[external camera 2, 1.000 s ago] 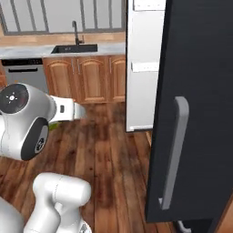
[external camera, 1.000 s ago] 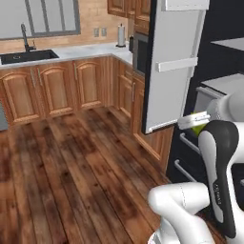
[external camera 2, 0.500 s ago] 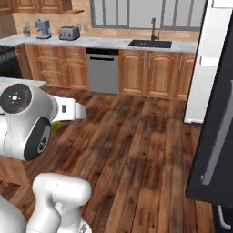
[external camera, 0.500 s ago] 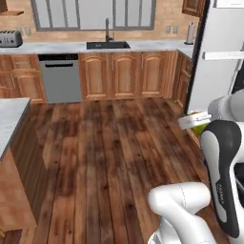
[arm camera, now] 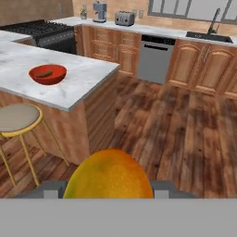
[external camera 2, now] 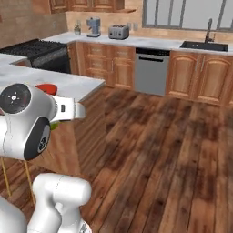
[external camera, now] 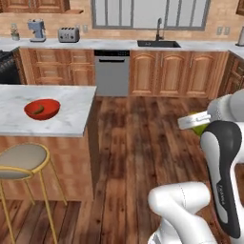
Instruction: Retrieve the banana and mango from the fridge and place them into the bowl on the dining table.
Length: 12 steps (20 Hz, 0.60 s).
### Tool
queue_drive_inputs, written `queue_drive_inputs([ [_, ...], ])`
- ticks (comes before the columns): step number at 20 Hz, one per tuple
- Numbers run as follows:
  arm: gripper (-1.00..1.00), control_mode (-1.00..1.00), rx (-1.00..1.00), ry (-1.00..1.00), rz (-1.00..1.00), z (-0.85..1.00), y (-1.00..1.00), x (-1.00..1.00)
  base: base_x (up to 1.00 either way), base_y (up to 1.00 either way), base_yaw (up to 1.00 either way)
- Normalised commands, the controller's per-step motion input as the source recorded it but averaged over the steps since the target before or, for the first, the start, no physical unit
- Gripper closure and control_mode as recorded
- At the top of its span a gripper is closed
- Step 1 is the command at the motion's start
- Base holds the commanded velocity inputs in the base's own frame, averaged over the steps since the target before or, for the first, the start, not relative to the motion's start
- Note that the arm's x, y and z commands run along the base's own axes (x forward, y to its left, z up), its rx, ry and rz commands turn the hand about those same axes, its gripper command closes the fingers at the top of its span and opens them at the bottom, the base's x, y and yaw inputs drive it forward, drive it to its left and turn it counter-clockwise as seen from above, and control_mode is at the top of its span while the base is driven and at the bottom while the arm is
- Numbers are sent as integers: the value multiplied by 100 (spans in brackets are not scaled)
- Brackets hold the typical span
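The gripper is grasping the mango, which sits between its tips, up over the wood floor. Across the room, the red bowl rests on the marble worktop with the banana lying inside it.

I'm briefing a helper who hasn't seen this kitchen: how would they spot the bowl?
Find the marble-topped dining table with the round stool at its side. On top sits the bowl, shallow and red-orange, with the banana inside; nothing else stands near it.
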Motion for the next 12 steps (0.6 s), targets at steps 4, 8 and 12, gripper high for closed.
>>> queue_drive_inputs([
  [4,100,100,0,0,0,0,0,0,84,100,11],
  [8,100,100,0,0,0,0,0,0,86,100,11],
  [12,100,100,0,0,0,0,0,0,91,100,12],
])
